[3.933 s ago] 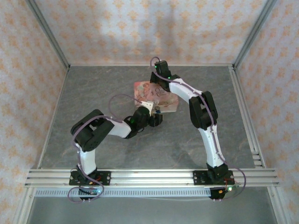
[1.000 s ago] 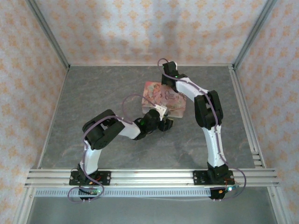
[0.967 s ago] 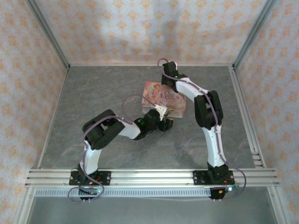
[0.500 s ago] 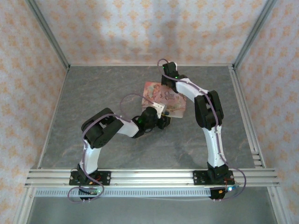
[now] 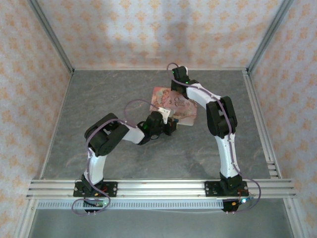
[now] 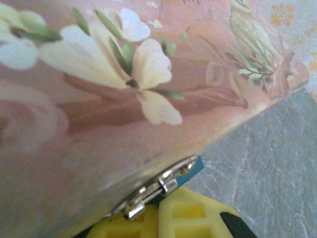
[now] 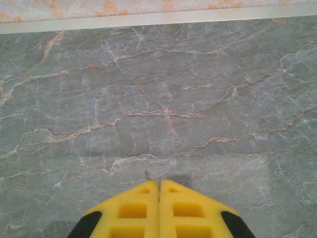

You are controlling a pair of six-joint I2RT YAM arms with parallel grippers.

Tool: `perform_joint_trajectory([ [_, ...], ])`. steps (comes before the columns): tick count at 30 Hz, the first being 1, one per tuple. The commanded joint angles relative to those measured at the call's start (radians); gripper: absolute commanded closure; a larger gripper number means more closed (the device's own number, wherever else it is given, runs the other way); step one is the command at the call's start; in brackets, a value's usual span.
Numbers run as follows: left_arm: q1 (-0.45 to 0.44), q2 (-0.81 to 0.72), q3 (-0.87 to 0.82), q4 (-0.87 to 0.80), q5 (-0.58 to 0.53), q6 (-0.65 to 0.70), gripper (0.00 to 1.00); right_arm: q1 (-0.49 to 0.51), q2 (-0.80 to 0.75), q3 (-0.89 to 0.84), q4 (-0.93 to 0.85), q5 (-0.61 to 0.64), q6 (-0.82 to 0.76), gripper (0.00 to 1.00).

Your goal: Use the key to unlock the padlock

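Metalwork of the padlock hangs at the lower edge of the pink box, silvery with a blue corner showing behind it. In the left wrist view its long axis runs on a slant, from lower left up to the right, along the box's edge. We see it just above the tips of the left gripper, whose yellow fingers are pressed together with no gap. Whether they pinch any of the metal we cannot tell.

The box side is printed with cream flowers and green leaves, and the dark lettering at its top edge is too blurred for us to read.

From above, the box lies flat near the middle of the table, a little toward the far edge. The left gripper is at its near edge and the right arm reaches over its far edge.

The right gripper is closed too, its fingers meeting along one seam. A thin sliver that we take for the key sticks out at their tip, pointing toward the far edge of the table. Beyond it we see grey veined table and the foot of the patterned wall.
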Motion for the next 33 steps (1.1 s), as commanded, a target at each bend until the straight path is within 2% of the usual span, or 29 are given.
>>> perform_joint_trajectory([
  [1, 0.026, -0.088, -0.017, 0.044, 0.002, -0.011, 0.93, 0.032, 0.017, -0.062, -0.147, -0.031, 0.005, 1.00],
  [5, 0.031, -0.126, -0.017, -0.021, 0.019, 0.012, 0.92, 0.031, 0.010, -0.062, -0.149, -0.032, 0.003, 1.00],
  [10, 0.039, -0.155, -0.029, -0.079, -0.021, 0.020, 0.59, 0.031, 0.000, -0.067, -0.149, -0.037, 0.007, 1.00],
  [13, 0.048, -0.168, -0.040, -0.107, -0.038, 0.022, 0.56, 0.032, -0.001, -0.072, -0.147, -0.040, 0.006, 1.00],
  [15, 0.057, -0.177, -0.050, -0.121, -0.041, 0.016, 0.51, 0.032, 0.000, -0.071, -0.149, -0.038, 0.006, 1.00],
  [20, 0.080, -0.187, -0.089, -0.147, -0.066, -0.008, 0.49, 0.035, 0.003, -0.068, -0.158, -0.034, 0.004, 1.00],
  [24, 0.117, -0.187, -0.143, -0.078, -0.049, -0.047, 0.49, 0.036, 0.002, -0.063, -0.159, -0.032, 0.003, 1.00],
  [33, 0.135, -0.202, -0.115, -0.106, -0.018, -0.004, 0.47, 0.044, 0.011, -0.056, -0.164, -0.028, 0.006, 1.00],
])
